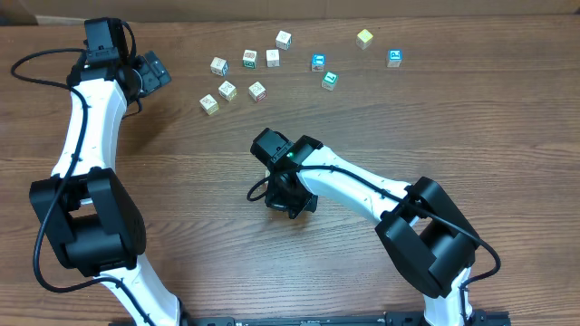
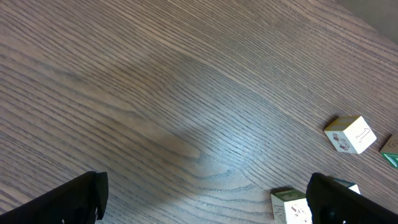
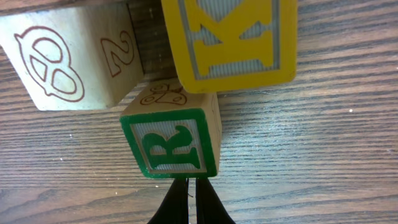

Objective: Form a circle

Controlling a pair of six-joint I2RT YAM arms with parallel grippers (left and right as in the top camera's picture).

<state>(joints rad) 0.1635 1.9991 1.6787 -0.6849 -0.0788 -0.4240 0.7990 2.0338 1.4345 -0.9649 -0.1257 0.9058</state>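
In the right wrist view a tight clump of picture cubes fills the top: a white cube with red marks (image 3: 71, 56), a yellow K cube (image 3: 230, 40) and a green R cube (image 3: 174, 140). How far the clump makes a circle I cannot tell. My right gripper (image 3: 188, 190) is shut and empty, its tips just at the green cube's near edge. Overhead, the right gripper (image 1: 292, 195) sits mid-table and covers that clump. My left gripper (image 1: 149, 71) is open at the far left, holding nothing. In its own view the left gripper (image 2: 211, 205) spans bare wood, with a green-marked cube (image 2: 291, 205) by the right finger.
Several loose cubes lie scattered along the table's far side, from a whitish one (image 1: 209, 104) on the left to a blue-marked one (image 1: 394, 58) on the right. Another white cube (image 2: 350, 134) lies to the right of the left gripper. A black cable (image 1: 258, 188) loops beside the right wrist.
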